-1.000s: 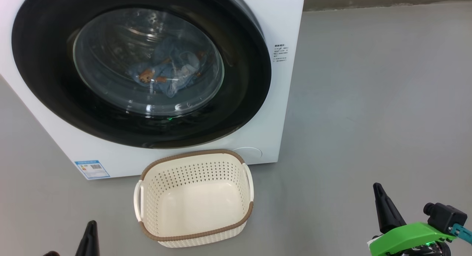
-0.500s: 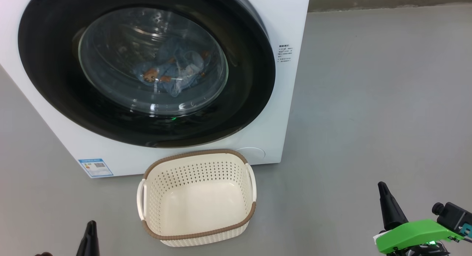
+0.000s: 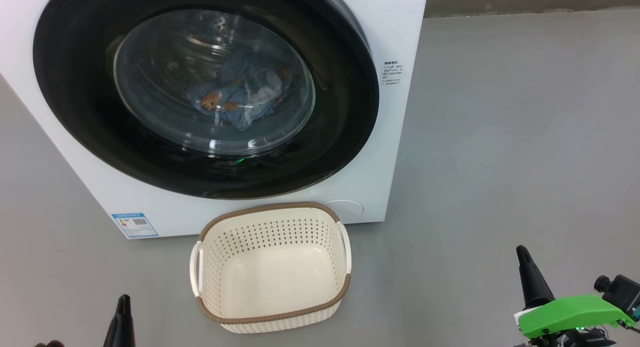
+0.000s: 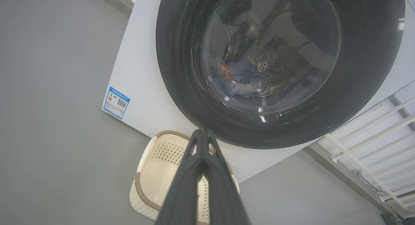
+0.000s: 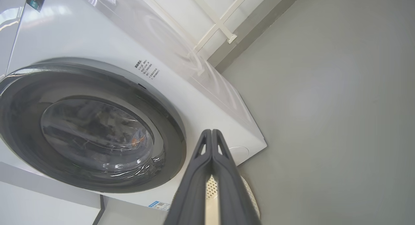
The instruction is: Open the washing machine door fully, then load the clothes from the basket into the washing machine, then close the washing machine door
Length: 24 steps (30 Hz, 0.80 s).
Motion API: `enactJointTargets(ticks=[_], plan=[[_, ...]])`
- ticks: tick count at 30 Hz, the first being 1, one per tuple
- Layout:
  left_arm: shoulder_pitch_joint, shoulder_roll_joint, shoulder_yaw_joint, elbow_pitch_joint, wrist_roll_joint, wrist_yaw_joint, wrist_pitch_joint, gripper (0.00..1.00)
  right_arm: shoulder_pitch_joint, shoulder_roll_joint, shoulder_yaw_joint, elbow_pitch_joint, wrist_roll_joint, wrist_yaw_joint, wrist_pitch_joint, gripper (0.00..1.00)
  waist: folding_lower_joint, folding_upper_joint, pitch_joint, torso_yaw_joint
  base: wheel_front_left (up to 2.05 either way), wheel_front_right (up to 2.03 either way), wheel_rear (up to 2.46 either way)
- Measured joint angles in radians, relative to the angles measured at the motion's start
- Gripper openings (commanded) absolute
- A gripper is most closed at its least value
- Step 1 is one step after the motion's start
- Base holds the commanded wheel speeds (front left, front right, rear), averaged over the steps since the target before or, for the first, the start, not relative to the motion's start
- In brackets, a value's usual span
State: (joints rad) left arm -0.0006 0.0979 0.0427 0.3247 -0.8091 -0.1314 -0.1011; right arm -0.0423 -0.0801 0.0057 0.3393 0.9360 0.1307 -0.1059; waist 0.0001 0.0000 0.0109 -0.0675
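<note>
Head view: clothes inside washing machine, behind door.

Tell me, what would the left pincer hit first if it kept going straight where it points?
Probably the washing machine door, low on its black rim; the left pincer seems to pass over the basket, though depth is unclear.

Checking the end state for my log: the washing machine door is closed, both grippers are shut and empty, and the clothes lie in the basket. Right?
Not the clothes: the basket is empty. The head view shows them inside the washing machine, behind the closed washing machine door. The left gripper and right gripper are shut and empty, as stated.
</note>
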Motion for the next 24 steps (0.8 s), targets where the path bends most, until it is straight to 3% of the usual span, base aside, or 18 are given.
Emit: enactJointTargets(ticks=[24], plan=[[-0.020, -0.018, 0.013, -0.016, -0.246, 0.000, 0.068, 0.00, -0.010, 0.010, -0.041, -0.021, 0.206, 0.000, 0.062, 0.00, 0.0000, 0.0000, -0.002, 0.021, 0.00, 0.00, 0.00]])
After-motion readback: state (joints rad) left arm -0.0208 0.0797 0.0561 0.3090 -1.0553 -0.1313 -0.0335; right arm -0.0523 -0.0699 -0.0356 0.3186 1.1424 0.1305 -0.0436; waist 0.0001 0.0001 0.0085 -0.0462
